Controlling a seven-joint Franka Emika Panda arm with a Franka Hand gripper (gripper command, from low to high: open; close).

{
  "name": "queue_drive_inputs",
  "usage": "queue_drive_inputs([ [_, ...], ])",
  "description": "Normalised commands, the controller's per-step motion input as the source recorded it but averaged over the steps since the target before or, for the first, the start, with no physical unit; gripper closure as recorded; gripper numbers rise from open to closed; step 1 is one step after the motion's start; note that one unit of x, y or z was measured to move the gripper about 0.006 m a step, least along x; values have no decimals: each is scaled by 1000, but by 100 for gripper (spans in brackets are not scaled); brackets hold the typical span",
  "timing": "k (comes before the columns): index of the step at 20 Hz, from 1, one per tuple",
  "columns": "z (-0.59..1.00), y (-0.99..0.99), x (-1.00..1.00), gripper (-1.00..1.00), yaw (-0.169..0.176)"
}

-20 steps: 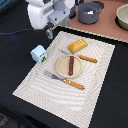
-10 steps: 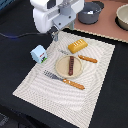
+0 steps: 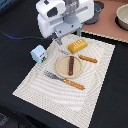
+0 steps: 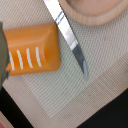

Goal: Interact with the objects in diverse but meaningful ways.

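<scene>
Hovering above the far edge of the woven placemat [image 3: 70, 75], the gripper [image 3: 69, 41] hangs just over the golden scored bread loaf [image 3: 78, 46] in the exterior view. Against the frames from a second and half a second ago, the white arm has dropped slightly and drifted toward the loaf, while nothing on the mat has shifted; that suggests an approach to the loaf has begun and no grasp has been made. The thin red-brown sausage [image 3: 71, 65] lies on the round wooden plate [image 3: 64, 70] at the mat's centre, a knife [image 3: 86, 58] lies just beside the plate on the exterior view's right, and a fork [image 3: 64, 80] sits in front of it. The pale blue-white carton [image 3: 38, 53] stands partly on the dark desk [image 3: 20, 30], across the mat's left edge. The grey pot sits well behind.

From the wrist view, the loaf [image 4: 35, 50] sits on the left, with the knife blade [image 4: 70, 40] beside it and the plate's rim [image 4: 95, 12] beyond. The fingers hold nothing; they stand wide open.
</scene>
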Motion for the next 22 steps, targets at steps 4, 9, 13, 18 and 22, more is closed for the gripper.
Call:
queue_drive_inputs([
  [4,-167,-103,39,-100,-27],
  [9,-207,-137,7,-100,-1],
  [13,-191,-83,148,-100,-28],
  [18,-53,0,490,-100,-89],
  [22,-61,0,486,-100,-82],
])
